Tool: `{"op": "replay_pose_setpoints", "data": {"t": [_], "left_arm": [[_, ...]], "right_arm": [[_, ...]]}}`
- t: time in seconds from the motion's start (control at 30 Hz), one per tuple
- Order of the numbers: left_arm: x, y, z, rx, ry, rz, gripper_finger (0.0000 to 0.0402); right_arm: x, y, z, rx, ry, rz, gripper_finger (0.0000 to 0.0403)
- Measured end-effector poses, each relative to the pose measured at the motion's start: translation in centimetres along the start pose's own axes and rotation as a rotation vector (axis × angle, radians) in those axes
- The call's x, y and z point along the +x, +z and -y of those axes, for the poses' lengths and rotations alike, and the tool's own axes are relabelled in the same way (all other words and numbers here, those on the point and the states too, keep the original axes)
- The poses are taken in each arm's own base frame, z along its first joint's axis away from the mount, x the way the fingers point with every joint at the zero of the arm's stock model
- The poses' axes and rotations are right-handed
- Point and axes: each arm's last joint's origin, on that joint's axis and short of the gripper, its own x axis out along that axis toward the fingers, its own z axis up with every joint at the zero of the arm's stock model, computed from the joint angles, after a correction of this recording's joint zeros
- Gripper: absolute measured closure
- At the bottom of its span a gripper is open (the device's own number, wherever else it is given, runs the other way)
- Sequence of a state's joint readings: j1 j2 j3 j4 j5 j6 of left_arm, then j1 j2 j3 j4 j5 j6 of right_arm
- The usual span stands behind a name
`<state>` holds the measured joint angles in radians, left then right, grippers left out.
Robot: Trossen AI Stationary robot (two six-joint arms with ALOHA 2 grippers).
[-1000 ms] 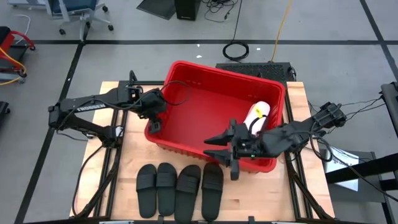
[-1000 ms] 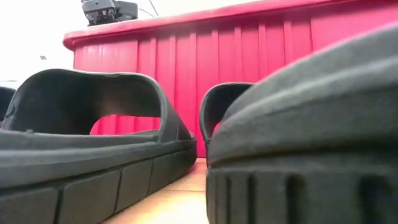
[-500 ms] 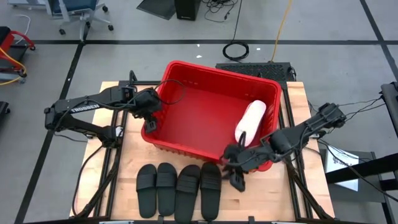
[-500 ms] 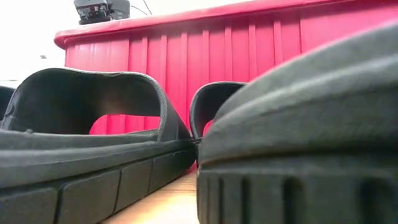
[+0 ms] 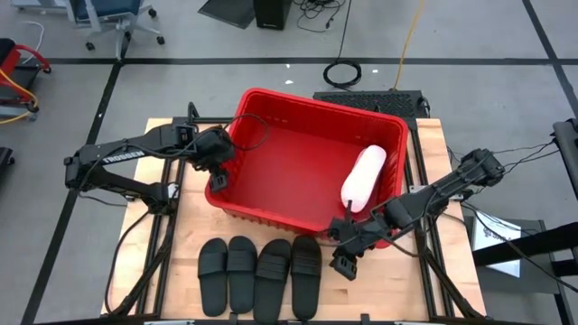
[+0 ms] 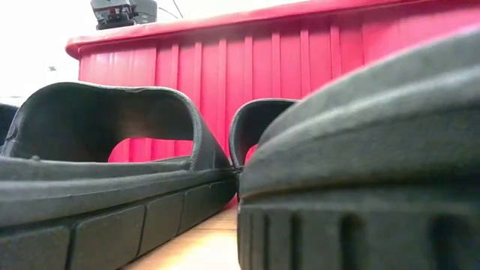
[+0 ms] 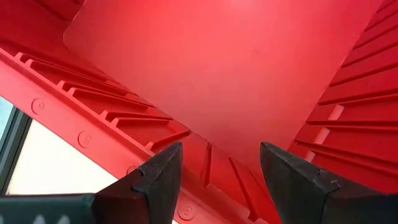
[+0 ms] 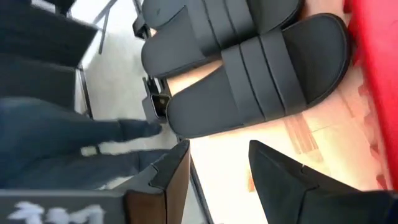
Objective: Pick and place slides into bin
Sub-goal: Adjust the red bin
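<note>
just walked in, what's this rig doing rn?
Loading slides into the red bin. One white slide lies inside it; four black slides sit in a row on the table in front. The right gripper is open and empty, well above the table just right of the row. The left gripper is open at the bin's left rim, holding nothing.
</note>
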<state>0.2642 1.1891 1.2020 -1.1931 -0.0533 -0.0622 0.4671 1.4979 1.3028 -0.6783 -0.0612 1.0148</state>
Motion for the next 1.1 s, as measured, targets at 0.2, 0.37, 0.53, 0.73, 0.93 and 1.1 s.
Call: {"op": "replay_pose_setpoints", "data": {"t": [0.2, 0.37, 0.53, 0.73, 0.93, 1.1], "left_arm": [[-0.1, -0.4, -0.3, -0.004, -0.001, -0.04, 0.0176], [-0.2, -0.7, -0.4, -0.006, 0.002, -0.07, 0.0176], [-0.2, -0.8, -0.4, -0.013, 0.013, -0.079, 0.0176], [0.0, -1.0, -0.4, -0.034, 0.018, -0.107, 0.0176], [0.0, -1.2, -0.4, -0.034, 0.021, -0.122, 0.0176], [-0.2, -1.2, -0.4, -0.022, 0.016, -0.107, 0.0176]], "right_arm": [[-0.3, 1.5, 1.1, 0.019, -0.023, 0.035, 0.0246], [-0.5, 2.6, 2.8, 0.027, -0.112, 0.04, 0.0246], [-0.7, 3.5, 3.7, 0.041, -0.126, 0.035, 0.0246], [-1.0, 4.0, 5.4, 0.074, -0.242, 0.026, 0.0246], [-1.2, 4.5, 6.2, 0.09, -0.289, 0.042, 0.0246], [-1.3, 4.8, 5.8, 0.077, -0.246, 0.072, 0.0246]]}}
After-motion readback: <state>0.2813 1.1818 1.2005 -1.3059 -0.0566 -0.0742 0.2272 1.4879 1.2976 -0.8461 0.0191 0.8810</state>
